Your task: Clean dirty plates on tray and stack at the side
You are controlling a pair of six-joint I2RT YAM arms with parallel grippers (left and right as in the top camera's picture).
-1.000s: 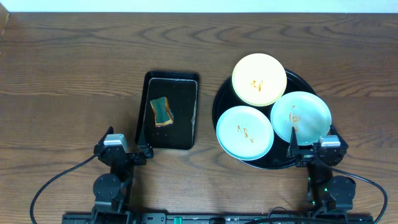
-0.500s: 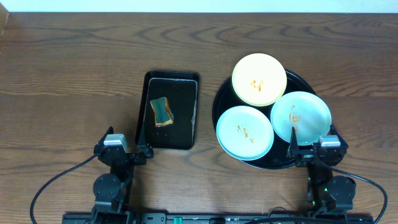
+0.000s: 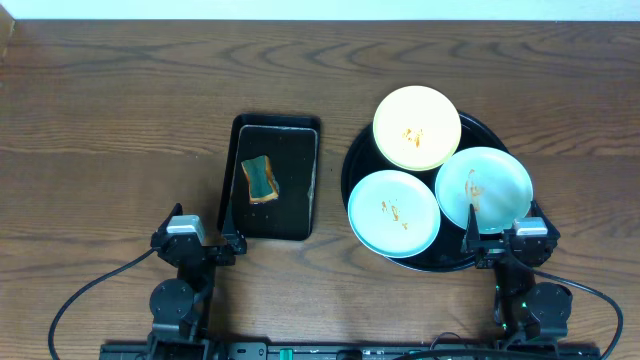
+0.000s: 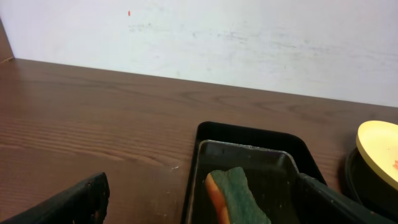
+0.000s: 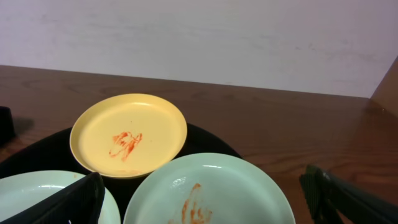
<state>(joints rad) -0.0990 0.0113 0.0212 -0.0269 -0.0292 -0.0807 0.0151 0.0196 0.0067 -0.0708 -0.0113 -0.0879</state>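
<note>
Glossy black round tray with a raised rim (image 3: pixel 356 160) sits right of centre in the overhead frame, on the dark wooden bench (image 3: pixel 120 120). All three plates are on it:
- The pale yellow round plate (image 3: pixel 417 127) is at the tray's upper edge.
- One pale mint-green round plate (image 3: pixel 394 212) is at lower left.
- The second mint-green plate (image 3: pixel 484 188) is at lower right, reaching the tray's rim.

Each carries an orange-brown smear in its middle. The two mint plates meet edge to edge. I cannot tell whether one overlaps the other.

Change check: against the two earlier overhead views, I find nothing shifted. Plates, trays and both arms are in the same places. I read that as the task not yet begun, with no plate wiped and none stacked beside the tray.

The small rectangular black tray (image 3: pixel 300 215) is left of centre. A green-and-orange sponge (image 3: pixel 259 178) lies in its upper half, untouched.

The left claw (image 3: pixel 198 243) is parked at the bottom of the frame just below the rectangular tray, fingers spread wide, holding nothing. The right claw (image 3: pixel 505 238) is parked at the lower edge of the round tray, just beside the right mint plate, also spread and empty.

My judgement: the sponge pickup comes first and falls to the left arm. The right arm is nearest a dirty plate.
</note>
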